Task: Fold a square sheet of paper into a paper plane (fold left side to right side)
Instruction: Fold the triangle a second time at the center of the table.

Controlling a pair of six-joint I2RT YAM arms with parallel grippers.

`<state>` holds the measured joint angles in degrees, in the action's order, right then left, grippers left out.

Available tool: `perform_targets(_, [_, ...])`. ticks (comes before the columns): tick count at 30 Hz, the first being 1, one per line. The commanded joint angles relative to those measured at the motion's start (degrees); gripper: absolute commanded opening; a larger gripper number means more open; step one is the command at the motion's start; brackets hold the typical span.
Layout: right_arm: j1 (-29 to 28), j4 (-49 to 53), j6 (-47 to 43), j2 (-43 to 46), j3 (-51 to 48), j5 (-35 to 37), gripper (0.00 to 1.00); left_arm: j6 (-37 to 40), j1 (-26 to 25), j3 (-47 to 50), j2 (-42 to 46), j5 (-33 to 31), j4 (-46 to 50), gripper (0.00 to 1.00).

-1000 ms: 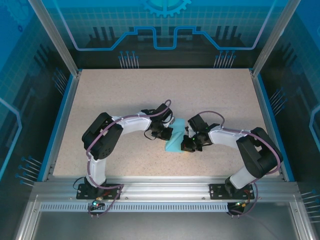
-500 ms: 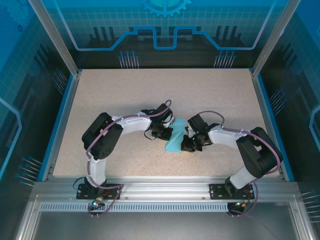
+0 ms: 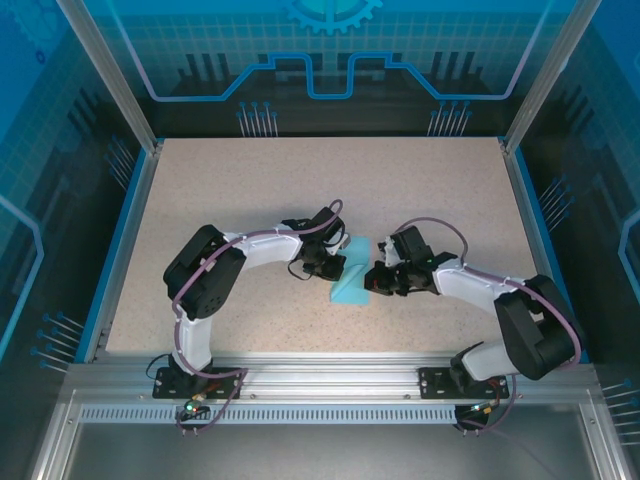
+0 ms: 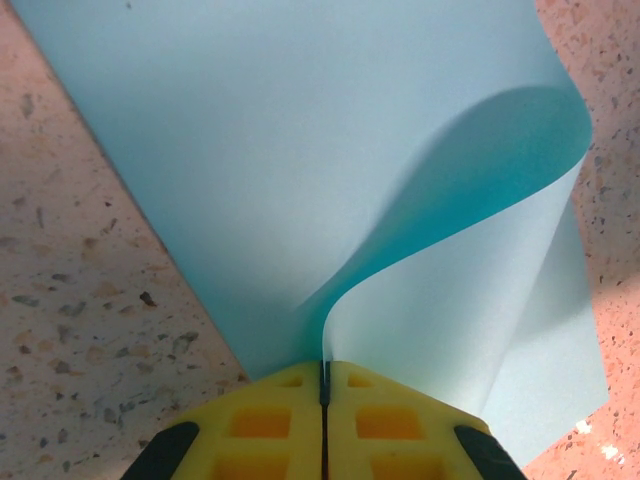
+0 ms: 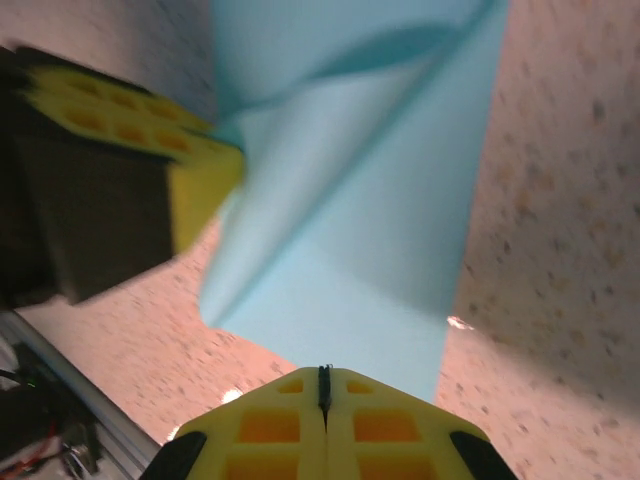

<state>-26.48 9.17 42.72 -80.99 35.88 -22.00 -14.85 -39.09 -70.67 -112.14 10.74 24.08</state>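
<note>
The light, floppy square sheet of paper (image 4: 250, 150) is best held at an edge, where the left fingers (image 4: 270, 420) clamp it; the right fingers (image 5: 270, 420) are together.

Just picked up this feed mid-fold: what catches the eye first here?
The light-blue sheet of paper lies in the middle of the table, one flap curling upward. The left gripper is shut on that curled edge; the right gripper, also shut, sits at the sheet's other side.

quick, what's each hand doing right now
Left hand: closed, pinching the curled-up edge of the blue paper.
Right hand: closed, tips at the paper's edge; whether it grips cannot be told.
</note>
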Motion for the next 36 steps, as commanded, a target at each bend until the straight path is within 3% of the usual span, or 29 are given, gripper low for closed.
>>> perform_targets(1, [0.7,-8.5,2.7,-0.6,-0.7,-3.4,0.0,0.9,0.4,1.9,-1.1,-0.7,0.4,0.08])
perform_targets(14, [-0.1,-15.6,5.4,-9.6,3.8,-4.8,0.0,1.1,-0.2,1.4,-1.4,-0.8,0.6,0.08])
perform_targets(36, [-1.8,-10.7,2.6,-17.2,7.6,-2.6,0.0,1.5,-0.8,0.5,-1.9,-1.4,1.5,0.08])
